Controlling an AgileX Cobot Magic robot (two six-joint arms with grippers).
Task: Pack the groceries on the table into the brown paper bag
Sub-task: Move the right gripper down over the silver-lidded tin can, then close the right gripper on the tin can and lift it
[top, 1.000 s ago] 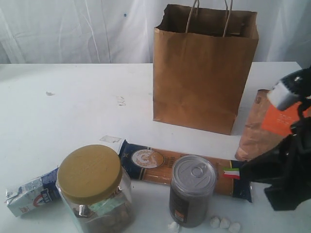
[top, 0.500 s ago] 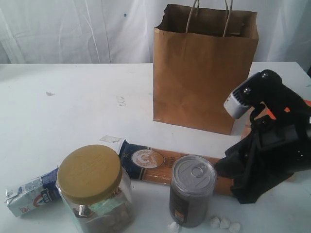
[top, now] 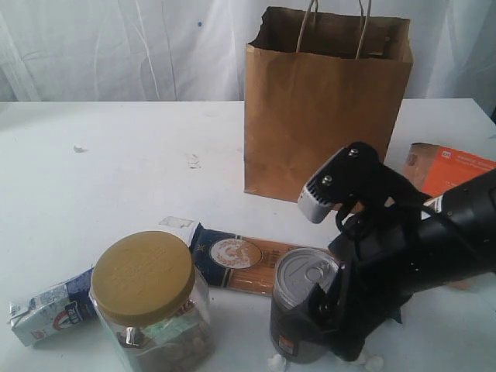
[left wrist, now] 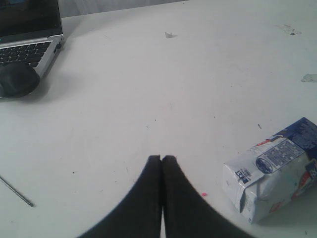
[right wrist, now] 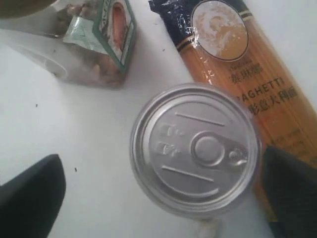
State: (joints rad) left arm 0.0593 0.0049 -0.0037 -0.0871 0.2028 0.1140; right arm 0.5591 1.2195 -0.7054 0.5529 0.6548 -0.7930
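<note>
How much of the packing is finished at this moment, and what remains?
Done: nothing shows as packed, and the inside of the brown paper bag is hidden. In hand: the open right gripper straddles the grey tin can, not yet gripping. Remaining on the table: gold-lidded jar, spaghetti packet, carton, brown pouch. The left gripper is shut, holding nothing.

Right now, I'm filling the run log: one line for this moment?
phase: pre-grasp | right tool: open around grey tin can | left tool: shut, empty | brown paper bag: upright
</note>
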